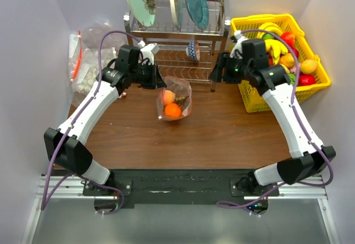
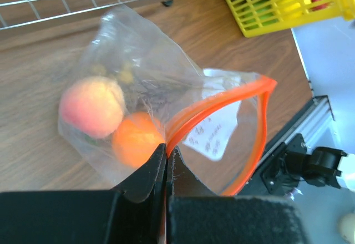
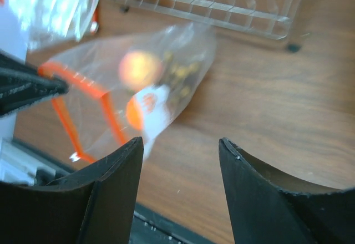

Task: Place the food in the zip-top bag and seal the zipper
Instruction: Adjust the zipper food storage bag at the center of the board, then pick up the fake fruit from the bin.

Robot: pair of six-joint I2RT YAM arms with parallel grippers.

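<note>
From above, the zip-top bag rests mid-table, with the orange and peach inside. In the left wrist view, the left gripper pinches the zipper, and the bag's mouth gapes. In the right wrist view, the right gripper hangs wide and empty. I'd say it should press the strip shut from the held end outward.

A lab mock-up of a kitchen: white walls box in a wooden bench, a dish rack holds 3 plates, and a fruit basket stands right of it.
</note>
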